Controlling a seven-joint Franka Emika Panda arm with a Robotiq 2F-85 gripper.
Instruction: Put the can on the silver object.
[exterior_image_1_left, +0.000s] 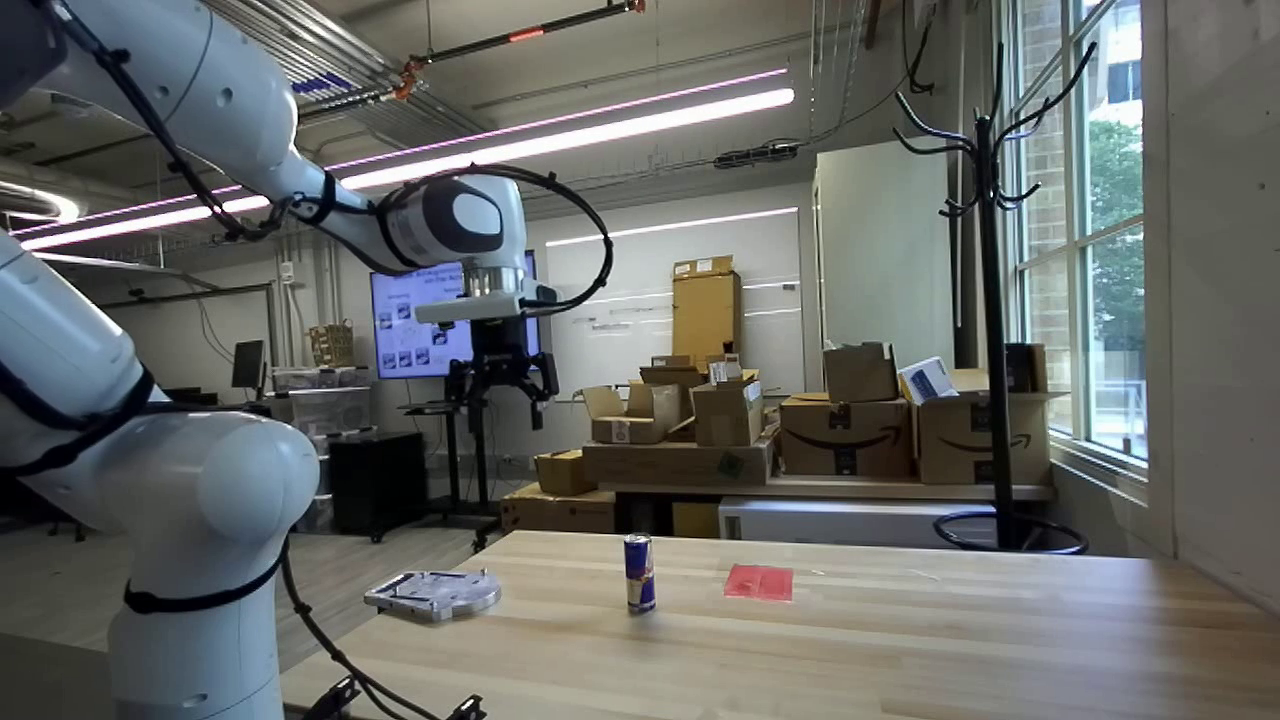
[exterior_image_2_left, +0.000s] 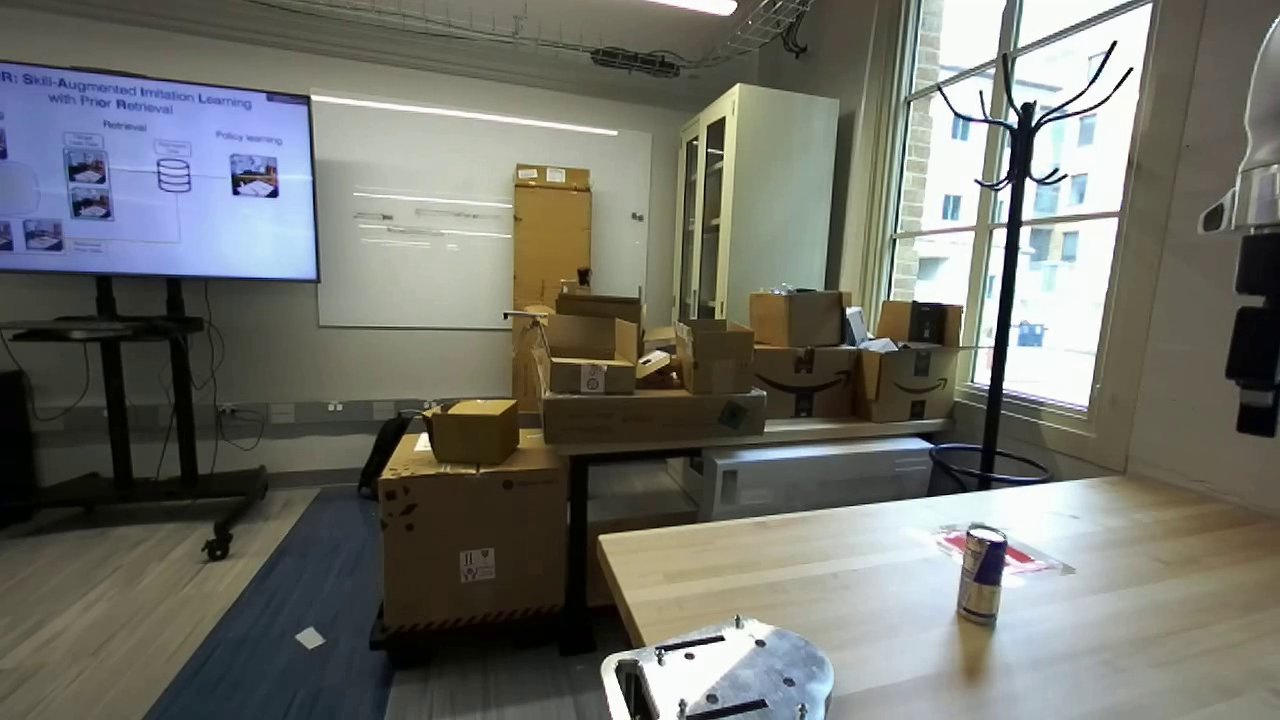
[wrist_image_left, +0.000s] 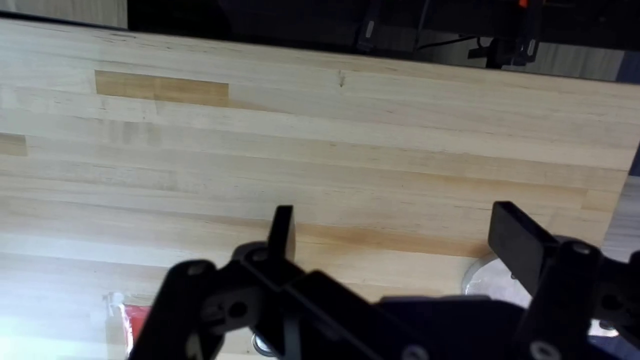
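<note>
Foremost stands a glossy white robot arm (exterior_image_1_left: 205, 470) banded in black, filling one side of an exterior view. From its end hangs a black two-fingered gripper (wrist_image_left: 392, 227), held high; in the wrist view its jaws stand wide apart, with pale wood showing between them.

Below spreads a pale wooden tabletop (exterior_image_1_left: 900, 650) laid in long strips. At its edge lies a low, flat silver metal plate (exterior_image_2_left: 745, 668), squarish with one rounded end, pierced by dark slots and small holes. Farther in, a slim cylindrical can (exterior_image_1_left: 640, 574), dark blue-purple and silver with a lighter band, stands upright directly on the wood, well apart from both the plate and the gripper. Near the can but not touching it lies a thin red-pink sheet (exterior_image_1_left: 758, 582) with a clear, shiny border; in an exterior view the can partly hides it.

Past the tabletop, brown cardboard boxes (exterior_image_1_left: 830, 422) sit in stacks, several with raised flaps. Close to them a black metal coat stand (exterior_image_1_left: 993, 330) rises in front of a tall paned window (exterior_image_1_left: 1112, 240). Farther off, a large lit screen (exterior_image_2_left: 150, 180) bears words and diagrams, and a broad whiteboard (exterior_image_2_left: 420, 265) hangs beside a tall pale cabinet (exterior_image_2_left: 785, 190).
</note>
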